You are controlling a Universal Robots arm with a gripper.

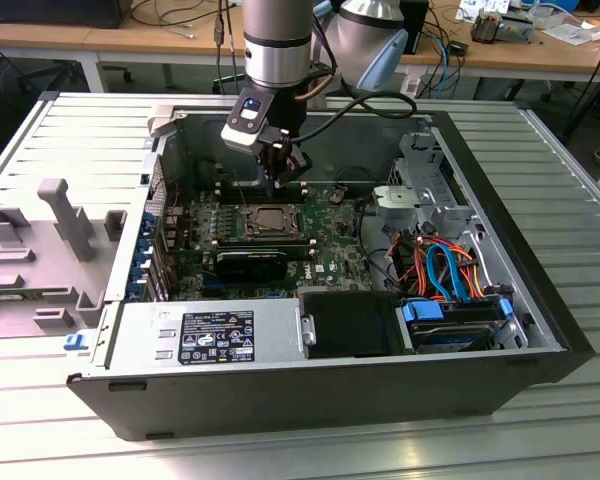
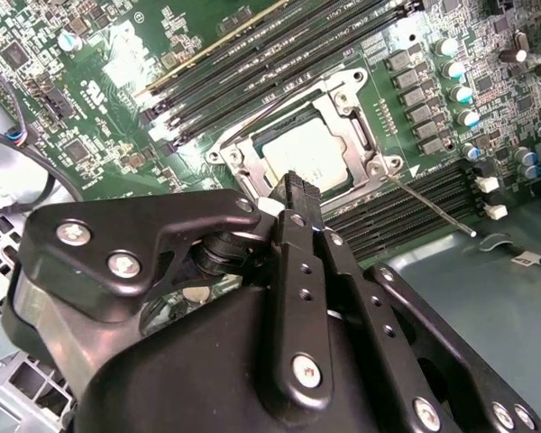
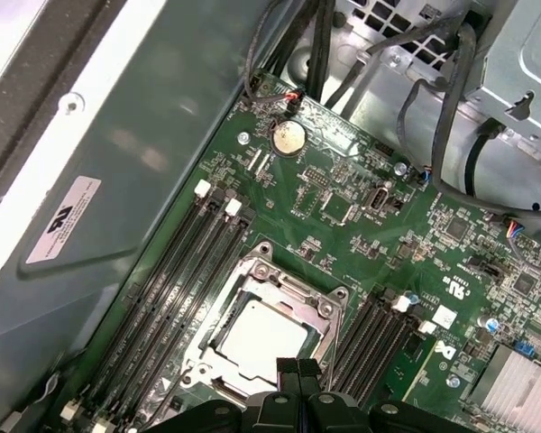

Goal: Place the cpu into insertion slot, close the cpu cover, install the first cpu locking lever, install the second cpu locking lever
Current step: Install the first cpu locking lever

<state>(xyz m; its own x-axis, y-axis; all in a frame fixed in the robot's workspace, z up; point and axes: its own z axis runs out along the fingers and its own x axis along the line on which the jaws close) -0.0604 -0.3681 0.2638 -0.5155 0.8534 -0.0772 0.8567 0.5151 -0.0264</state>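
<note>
An open computer case lies on its side on the slatted desk. Its green board fills the far part of the case, toward the exterior view's left. The arm reaches down into the case from the far side. The fingers hang just above one edge of the insertion slot, pressed together with nothing between them. They appear to touch nothing, though I cannot tell how close the tips are to the metal. The slot sits on the board between two banks of long black memory slots. The cover looks folded down flat on it. The cpu shows through the cover's window, lying square in the slot. So the first two steps read as done, and the levers are what is left. In the second wrist view one thin wire lever sticks out from a corner of the slot across the memory slots. It runs clear of the frame, so I judge it unlatched. The other lever seems to run along the opposite edge of the cover, and I cannot tell whether it is hooked down.
</note>
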